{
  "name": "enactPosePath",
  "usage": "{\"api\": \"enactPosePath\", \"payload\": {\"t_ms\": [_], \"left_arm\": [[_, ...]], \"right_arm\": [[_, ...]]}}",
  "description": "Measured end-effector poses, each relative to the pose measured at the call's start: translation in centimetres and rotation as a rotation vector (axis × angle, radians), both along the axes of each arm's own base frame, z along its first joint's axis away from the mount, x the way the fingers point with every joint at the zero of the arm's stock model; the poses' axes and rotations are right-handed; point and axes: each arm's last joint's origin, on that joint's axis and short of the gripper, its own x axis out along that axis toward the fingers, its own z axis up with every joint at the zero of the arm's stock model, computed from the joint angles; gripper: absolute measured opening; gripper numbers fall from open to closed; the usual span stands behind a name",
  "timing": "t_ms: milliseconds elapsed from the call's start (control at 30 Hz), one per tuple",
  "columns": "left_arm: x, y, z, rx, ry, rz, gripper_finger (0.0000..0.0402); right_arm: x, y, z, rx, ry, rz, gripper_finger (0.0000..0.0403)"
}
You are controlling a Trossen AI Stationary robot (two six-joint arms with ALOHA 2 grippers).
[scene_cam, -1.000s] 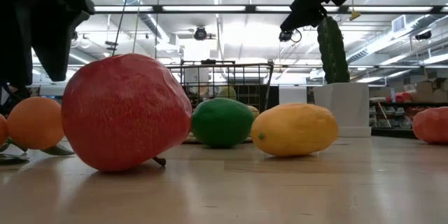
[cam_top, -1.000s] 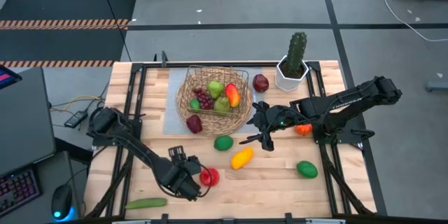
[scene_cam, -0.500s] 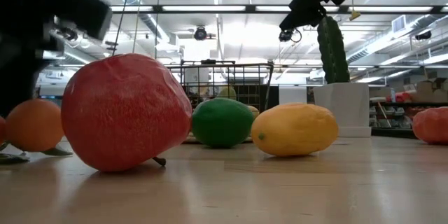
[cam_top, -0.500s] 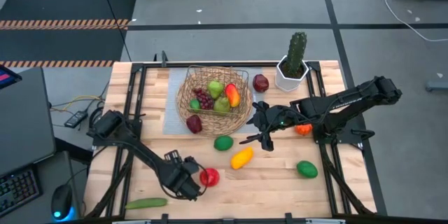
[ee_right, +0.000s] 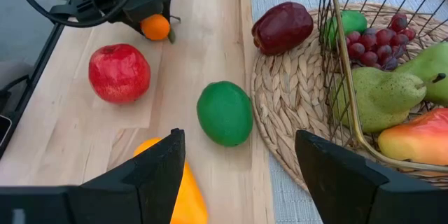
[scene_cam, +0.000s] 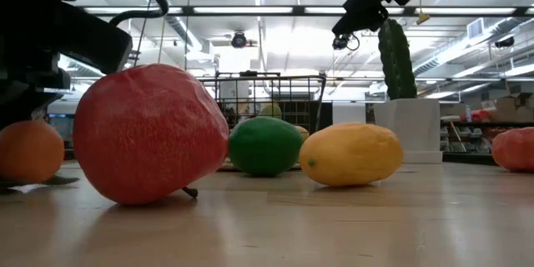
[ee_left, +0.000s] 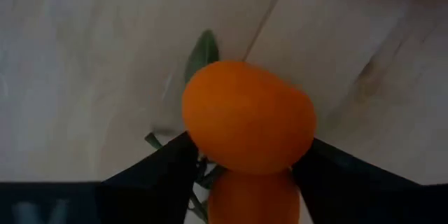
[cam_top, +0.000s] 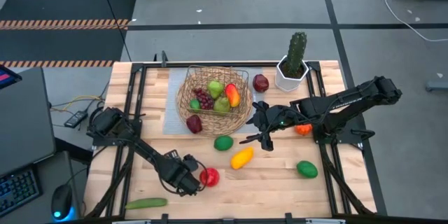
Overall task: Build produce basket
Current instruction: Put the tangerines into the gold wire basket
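Note:
The wicker basket (cam_top: 213, 100) at the table's far middle holds grapes, a pear and other produce. Loose on the table lie a red fruit (cam_top: 208, 176), a green one (cam_top: 223, 142), a yellow one (cam_top: 241, 157) and a cucumber (cam_top: 145, 202). My left gripper (cam_top: 183, 178) stands near the front edge, left of the red fruit, pointing down and closing on a small orange fruit (ee_left: 248, 115), which it hides in the high view. My right gripper (cam_top: 260, 138) hangs open above the table, right of the basket, with nothing between its fingers. My left gripper has the orange fruit between its two fingers, which lie at its opposite sides (ee_left: 190, 140). The fingers come from above, pointing down. The fruit (ee_right: 155, 26) sits on the table, its green leaves (ee_left: 201, 52) lying flat beside it.
A cactus in a white pot (cam_top: 294, 59) stands at the far right, with a dark red fruit (cam_top: 260, 82) next to it. Another green fruit (cam_top: 306, 169) lies at the right front, and an orange one (cam_top: 302, 129) lies under the right arm. A dark red fruit (cam_top: 194, 123) rests on the basket's near rim.
My left gripper has come down toward the table over the orange fruit and has rolled a little. The orange fruit has shifted slightly along the table.

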Motion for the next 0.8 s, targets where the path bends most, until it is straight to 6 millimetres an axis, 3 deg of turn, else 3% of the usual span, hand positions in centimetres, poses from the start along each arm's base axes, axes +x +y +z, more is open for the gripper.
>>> {"api": "enactPosePath", "payload": {"t_ms": [300,500,800], "left_arm": [[0.2,-0.2,0.0,-0.036,-0.012,-0.032,0.0087],[0.2,0.6,1.2,-0.049,-0.020,-0.033,0.0024],[0.7,3.7,4.5,-0.061,-0.071,-0.052,0.0007]], "right_arm": [[0.0,0.0,0.0,0.000,0.000,0.000,0.0274],[0.0,0.0,0.0,0.000,0.000,0.000,0.0275],[0.0,0.0,0.0,0.000,0.001,0.001,0.0275]]}}
